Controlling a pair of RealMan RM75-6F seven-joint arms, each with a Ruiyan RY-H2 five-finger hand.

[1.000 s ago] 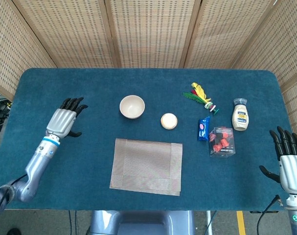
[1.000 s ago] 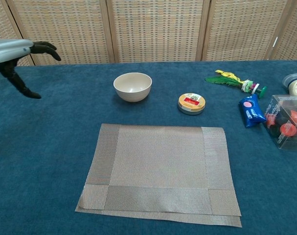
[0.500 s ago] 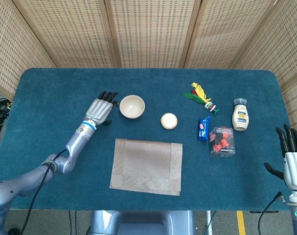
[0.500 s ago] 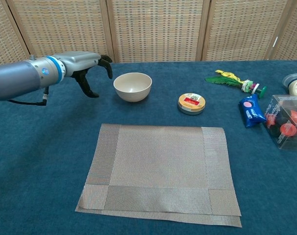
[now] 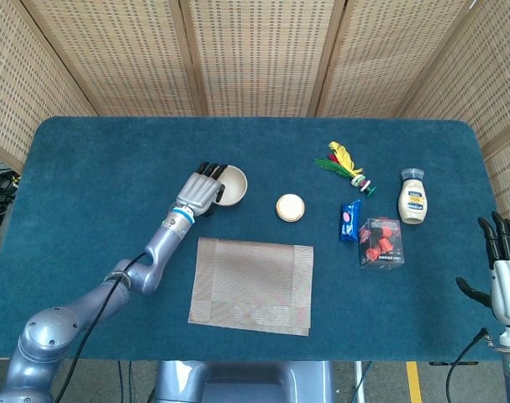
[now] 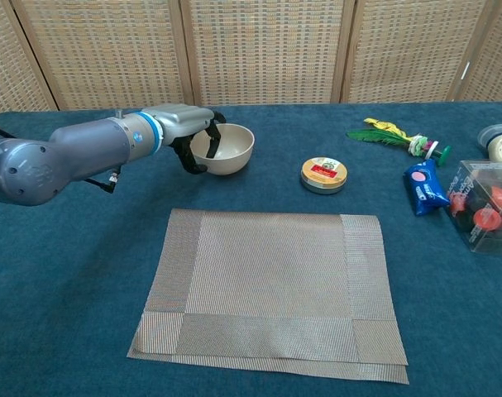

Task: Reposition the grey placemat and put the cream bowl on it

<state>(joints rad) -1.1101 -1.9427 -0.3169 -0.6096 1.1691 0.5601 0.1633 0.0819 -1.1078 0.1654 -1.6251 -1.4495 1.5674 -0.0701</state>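
My left hand [image 5: 202, 191] has swept in from the far left side of the table over the last second and now sits right at the small round cream bowl [image 5: 232, 185], where half a second ago it was only just beside the rim. In the chest view my fingers [image 6: 212, 139] drape over the near-left edge of the bowl, with the thumb curling down outside its wall, so I am touching it, but I cannot tell whether I have truly clamped the rim yet; the bowl looks to be resting on the blue cloth-covered table [image 5: 86, 168] in the spot it had before. I judge this to be the start of the grasp, meaning I am going for the bowl while the grey woven rectangular placemat [image 5: 252, 285] lies flat and unshifted, near the front edge and slightly skewed. The placemat is close to the bowl, just toward me and a little to the right of my left hand, so the carry would be short. My right hand [image 5: 505, 276] rests at the far right front corner, fingers spread and holding nothing, well apart from the placemat, which it could perhaps reach to straighten.
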